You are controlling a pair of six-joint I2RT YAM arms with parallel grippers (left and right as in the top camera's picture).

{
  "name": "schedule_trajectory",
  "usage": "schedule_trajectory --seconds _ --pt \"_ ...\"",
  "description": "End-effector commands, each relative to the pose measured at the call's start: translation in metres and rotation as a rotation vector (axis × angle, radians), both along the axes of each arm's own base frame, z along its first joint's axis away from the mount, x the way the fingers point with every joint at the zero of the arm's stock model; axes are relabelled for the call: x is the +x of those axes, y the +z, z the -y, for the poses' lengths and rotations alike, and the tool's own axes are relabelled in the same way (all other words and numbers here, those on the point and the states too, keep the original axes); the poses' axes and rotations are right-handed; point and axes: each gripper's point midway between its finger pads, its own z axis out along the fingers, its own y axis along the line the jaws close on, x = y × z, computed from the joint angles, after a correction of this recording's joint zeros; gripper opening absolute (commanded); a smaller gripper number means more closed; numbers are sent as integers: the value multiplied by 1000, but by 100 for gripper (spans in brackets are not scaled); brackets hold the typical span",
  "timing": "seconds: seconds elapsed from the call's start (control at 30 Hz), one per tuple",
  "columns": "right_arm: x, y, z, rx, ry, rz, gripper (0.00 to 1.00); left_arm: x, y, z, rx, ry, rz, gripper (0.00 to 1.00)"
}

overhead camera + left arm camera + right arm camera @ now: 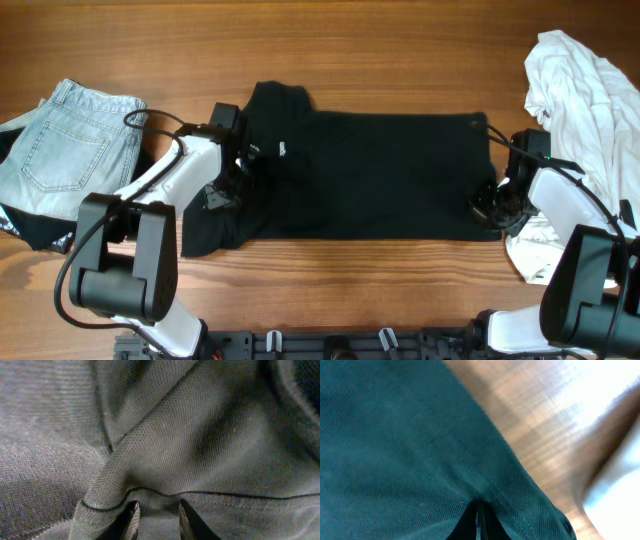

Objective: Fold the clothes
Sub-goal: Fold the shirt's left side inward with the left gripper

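Left wrist, closest in: left gripper [157, 512] with jaws set at a narrow gap, that gap empty over the black shirt [200, 435] just below a stitched hem line. Fine piqué knit, dull grey-black under the lens, rucked into soft ridges, one deep crease slanting up and left.

Right wrist: right gripper [480, 521] with jaws pressed together on the double-stitched edge of the same shirt. Bare wood worktop [535, 425] just past the hem, pale cloth of a white garment [620, 491] at the frame's right.

Overhead, front to back: open strip of wood grain between the arm bases and the shirt's near hem. Shirt spread flat across the middle, roughly rectangular, left end bunched and doubled over at the left gripper, right near corner at the right gripper. Folded jeans [70, 140] at the left, faded light denim, back pocket up, apart from the shirt, with a dark garment [35, 228] showing from beneath. White garment crumpled in a heap at the right edge, close beside the right arm. Broad band of bare wood along the far side.
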Motion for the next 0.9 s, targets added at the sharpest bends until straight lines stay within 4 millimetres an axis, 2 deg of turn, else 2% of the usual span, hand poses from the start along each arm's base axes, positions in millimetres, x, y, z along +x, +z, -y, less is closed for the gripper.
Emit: schedule_trajectory --seconds 0.0,0.07,0.13,0.2,0.23,0.27,0.3,0.33,0.4,0.47,0.53,0.77,0.87 --pt "-38 -8 11 -93 -100 -141 4 -35 -8 -15 70 -11 -135 29" --pt "-38 -4 12 -95 -109 -130 4 -41 -6 -16 74 -12 -157 30" --pt "-28 7 13 -97 -89 -65 5 -35 0 -15 68 -11 -124 30" --pt "-7 28 14 -96 -22 44 13 -20 16 -12 55 -14 -45 31" --pt "5 42 14 -92 18 107 22 -3 30 -9 38 -22 35 33" --pt "18 55 12 -82 56 170 33 15 44 -5 20 -37 122 38" --pt "31 70 10 -71 93 239 49 38 60 0 -1 -34 231 71" --pt "40 80 8 -61 111 283 56 57 72 4 -20 -38 329 82" --pt "53 90 -2 -13 164 349 57 88 90 19 -83 -125 487 87" --pt "58 92 -10 34 197 380 58 115 101 27 -108 -167 607 80" --pt "57 92 -12 42 201 378 58 135 100 24 -89 -155 671 78" --pt "55 92 -13 49 193 371 57 195 80 -5 -68 -73 816 78" --pt "56 92 -13 52 190 372 58 206 65 -5 -67 -71 828 75"
